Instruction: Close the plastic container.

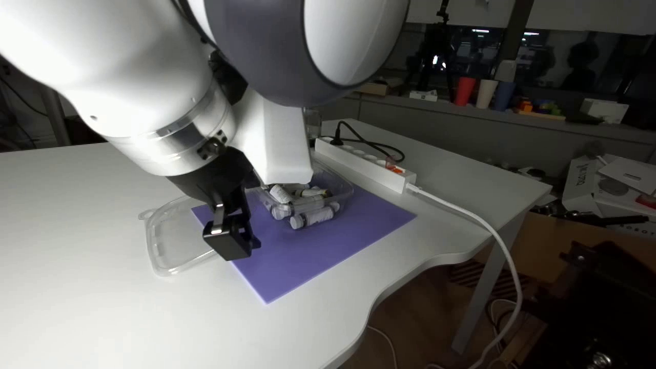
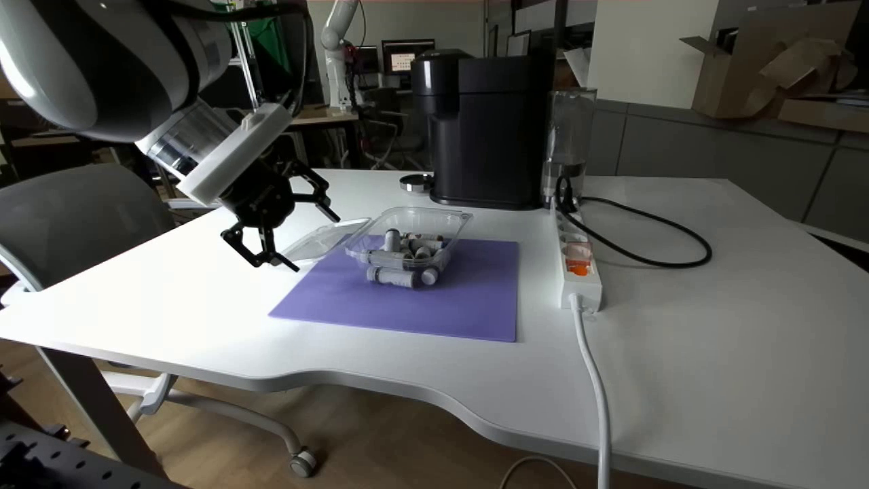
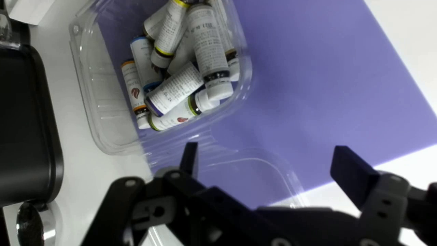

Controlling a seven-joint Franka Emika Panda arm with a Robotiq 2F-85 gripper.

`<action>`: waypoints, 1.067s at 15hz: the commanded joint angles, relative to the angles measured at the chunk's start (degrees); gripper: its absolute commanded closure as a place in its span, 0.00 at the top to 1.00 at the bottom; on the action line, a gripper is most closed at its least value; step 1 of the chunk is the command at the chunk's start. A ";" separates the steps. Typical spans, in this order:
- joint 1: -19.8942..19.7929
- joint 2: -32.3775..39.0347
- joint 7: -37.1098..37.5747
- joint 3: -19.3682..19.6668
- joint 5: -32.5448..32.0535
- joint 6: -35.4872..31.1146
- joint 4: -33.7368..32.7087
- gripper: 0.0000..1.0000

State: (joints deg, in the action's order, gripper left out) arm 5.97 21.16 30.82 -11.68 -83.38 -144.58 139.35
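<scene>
Plastic container [image 2: 434, 221] vs jaws: tray [image 3: 112, 112] ahead and up-left in the wrist view; lid [image 3: 239, 181] nearer, showing between the fingers [image 3: 353, 177] and running back under the gripper [image 3: 269, 165]
Jaws: spread wide, nothing between the pads; contact with the lid not visible, clearance hard to judge
Lid: clear, folded out flat, part over the purple mat [image 2: 468, 309], part over bare white table [image 1: 77, 230]; small tab [image 1: 147, 213] at a corner on the edge away from the tray
Hinge [image 3: 206, 140]: strip between tray and lid, aslant to the line joining the fingertips; long axis not clear, tray cut off in the wrist view
Lid closing: not begun, judging by how it lies; likely step is lining up on the lid
Tabbed edge: probably the one to lift, then swing over the hinge toward the tray; fingers seem nearer the hinge, so reaching back and turning square may be needed
Bottles [image 3: 210, 44]: small, labelled, white-capped, jumbled in the tray; one cap sits near the rim corner and could foul the lid
Power strip [image 2: 580, 275]: on the tray's side away from the gripper, apart
Coffee machine [image 2: 506, 129]: black, on the table beyond the container in an exterior view
</scene>
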 commanded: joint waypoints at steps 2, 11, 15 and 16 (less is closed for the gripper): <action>2.51 5.05 1.70 1.44 -3.00 0.33 -4.61 1.00; 4.93 10.01 2.97 0.91 -11.28 2.50 -9.74 1.00; 5.45 10.27 3.05 0.34 -14.15 4.70 -10.13 1.00; 5.56 10.18 3.16 0.17 -14.78 5.24 -10.09 1.00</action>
State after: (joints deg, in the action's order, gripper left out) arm 10.87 30.97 31.38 -11.15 -95.13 -141.49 130.11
